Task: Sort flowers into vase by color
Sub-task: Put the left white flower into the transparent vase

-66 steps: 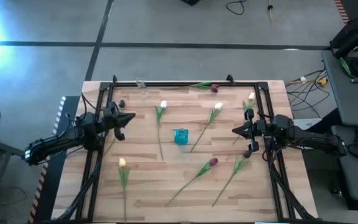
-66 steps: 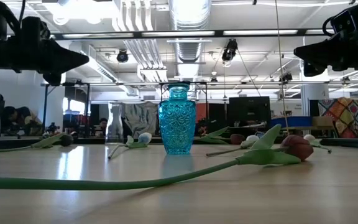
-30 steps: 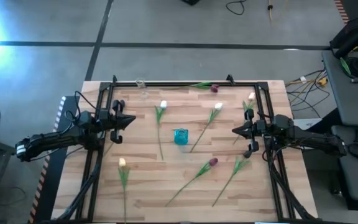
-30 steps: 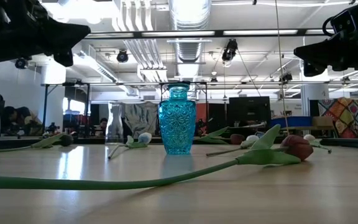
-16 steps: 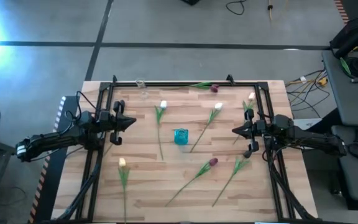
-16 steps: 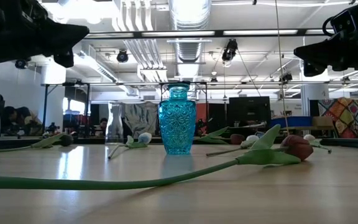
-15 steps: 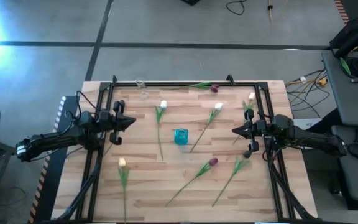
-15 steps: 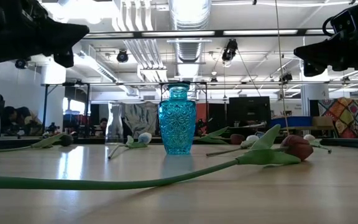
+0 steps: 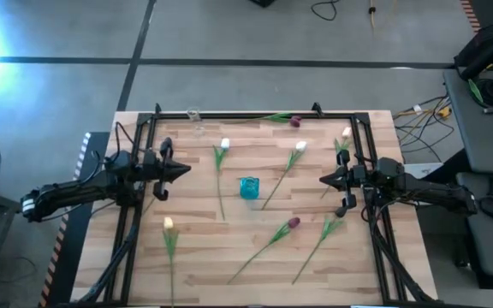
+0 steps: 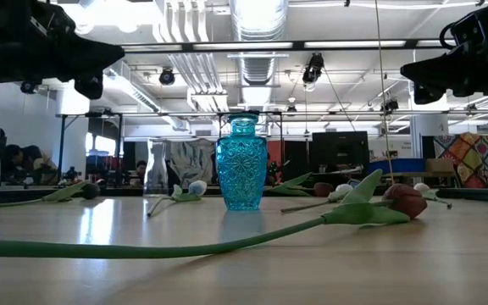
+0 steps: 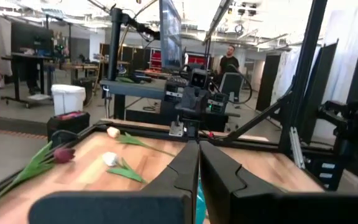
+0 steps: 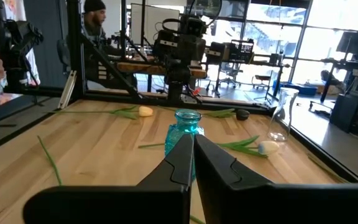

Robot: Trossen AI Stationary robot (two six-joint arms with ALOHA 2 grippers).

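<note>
**Tulips unsorted, left arm moving**

High view: the left end effector (image 9: 181, 169) and right end effector (image 9: 324, 180) hovered closed, empty, flanking the centre-frame blue vase (image 9: 248, 187); tulips (image 9: 221, 151) lay scattered over the desk (image 9: 204, 257).

Low view: the vase looked narrow-mouthed; a sideways stem could tip it.

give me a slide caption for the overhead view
Tulips lie scattered around a blue vase while the left gripper and right gripper hover shut.
</note>
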